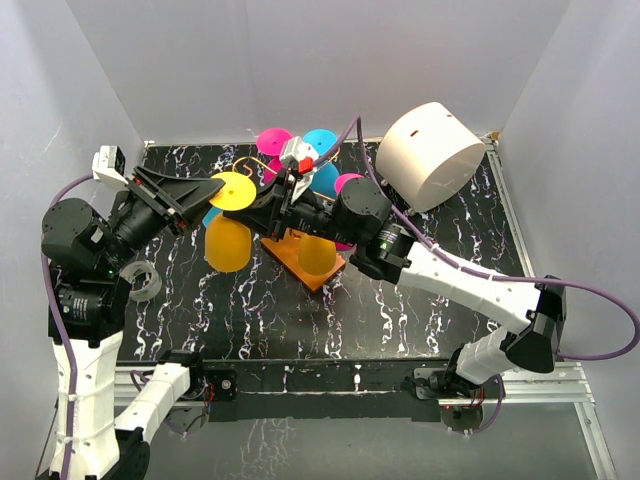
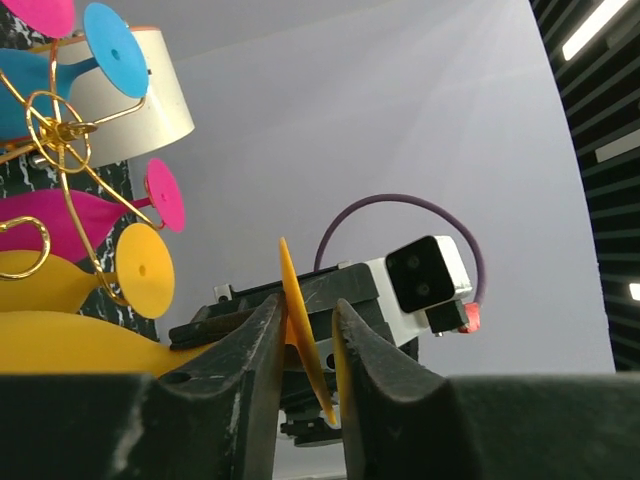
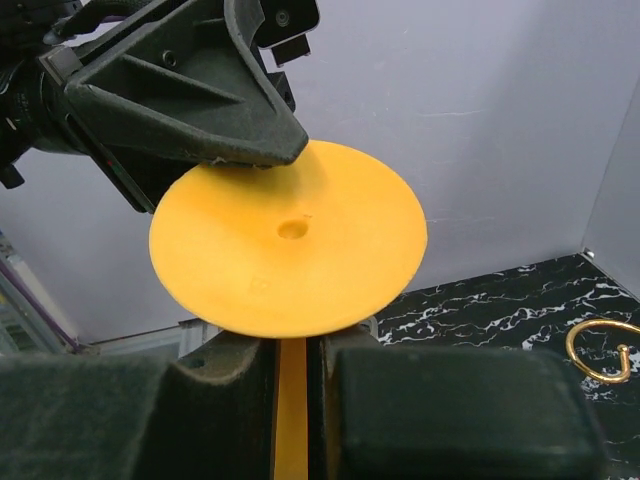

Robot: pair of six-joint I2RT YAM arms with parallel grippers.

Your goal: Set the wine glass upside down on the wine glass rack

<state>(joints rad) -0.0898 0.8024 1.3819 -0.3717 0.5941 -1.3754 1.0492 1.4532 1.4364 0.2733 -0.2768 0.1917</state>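
Seen from above, the left gripper [image 2: 308, 330] reaches in from 9 o'clock. Its jaws are closed on the rim of the round foot [image 3: 290, 240] of the yellow wine glass [image 1: 228, 245]. A clear ring [image 1: 140, 280] lies on the black marbled worktop [image 1: 400, 320] beside this arm.

The wine glass is upside down, foot on top and bowl hanging below. It sits at about 9 o'clock from the wine glass rack [image 2: 62, 130], just beside it. Whether it touches the wire cannot be told.

The right gripper [image 3: 292, 360] comes in from 4 o'clock, passing over the rack. Its jaws are closed on the glass's stem [image 3: 291, 400] just under the foot, so both arms grip the one glass.

The rack is a thin gold wire stand on an orange square base [image 1: 290, 252], near the middle of the worktop. It carries other glasses on its curled arms:
- pink ones [image 1: 272, 140]
- blue ones [image 1: 320, 142]
- an orange-yellow one [image 1: 318, 255] at its 4 o'clock side

At 2 o'clock from the rack a large white cylindrical tub [image 1: 430, 155] lies tilted in the far right corner. Its closed side faces the camera, so any contents are hidden.
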